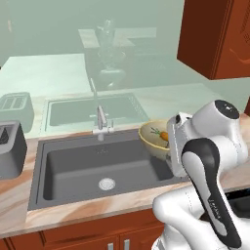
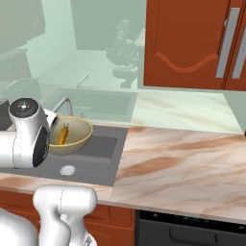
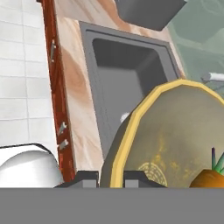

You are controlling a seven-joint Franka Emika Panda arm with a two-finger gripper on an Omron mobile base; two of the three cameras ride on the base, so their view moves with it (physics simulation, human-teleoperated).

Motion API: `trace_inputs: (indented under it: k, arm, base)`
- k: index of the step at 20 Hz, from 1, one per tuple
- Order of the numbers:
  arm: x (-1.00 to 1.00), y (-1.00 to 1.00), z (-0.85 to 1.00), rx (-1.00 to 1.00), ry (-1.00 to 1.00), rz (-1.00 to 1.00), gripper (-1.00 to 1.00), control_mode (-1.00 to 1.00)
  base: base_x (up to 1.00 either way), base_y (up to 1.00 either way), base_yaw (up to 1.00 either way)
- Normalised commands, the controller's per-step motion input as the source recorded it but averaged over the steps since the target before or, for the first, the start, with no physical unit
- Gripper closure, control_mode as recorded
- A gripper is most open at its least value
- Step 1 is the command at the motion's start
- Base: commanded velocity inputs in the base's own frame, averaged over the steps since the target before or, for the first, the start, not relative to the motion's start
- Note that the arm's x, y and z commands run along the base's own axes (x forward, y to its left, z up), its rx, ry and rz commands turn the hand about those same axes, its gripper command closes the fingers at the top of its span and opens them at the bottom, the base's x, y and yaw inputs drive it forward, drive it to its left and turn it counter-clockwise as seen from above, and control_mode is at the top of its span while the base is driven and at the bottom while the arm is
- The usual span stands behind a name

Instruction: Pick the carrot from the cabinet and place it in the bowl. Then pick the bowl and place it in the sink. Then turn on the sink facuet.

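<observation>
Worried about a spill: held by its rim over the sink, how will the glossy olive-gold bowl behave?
The glossy olive-gold bowl looks rigid. The gripper pinches only its thin rim, so it may slip or tilt. The loose orange carrot inside could slide.

No legible text, label, brand, number or sign appears on the sink (image 1: 73, 166) or on anything around it; faint marks on the robot's forearm stay unreadable.

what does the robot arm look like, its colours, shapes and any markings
The arm is glossy white, built of rounded tube-like segments with bulging joints. A black band runs along one link, bearing small pale lettering too small to read. A black round cap with light marks tops the upper joint. No loose cables show. The gripper ends in two small dark grey, blocky fingertips.
</observation>
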Motion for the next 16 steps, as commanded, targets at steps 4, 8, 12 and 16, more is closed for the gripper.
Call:
trace_inputs:
  k: [4, 8, 12, 16]
  arm:
    - [0.71, 0.00, -0.74, -0.05, 0.02, 0.33, 1.00, -1.00]
    - [0.50, 0.00, -0.73, -0.09, 0.00, 0.37, 1.00, -1.00]
    - [0.46, 0.13, -0.70, -0.10, 0.00, 0.36, 1.00, -1.00]
    - [0.55, 0.33, -0.67, -0.15, 0.00, 0.32, 1.00, -1.00]
  base:
    - [0.00, 0.00, 0.00]
    - [0.00, 0.00, 0.00]
    - [0.00, 0.00, 0.00]
    - [0.00, 0.00, 0.00]
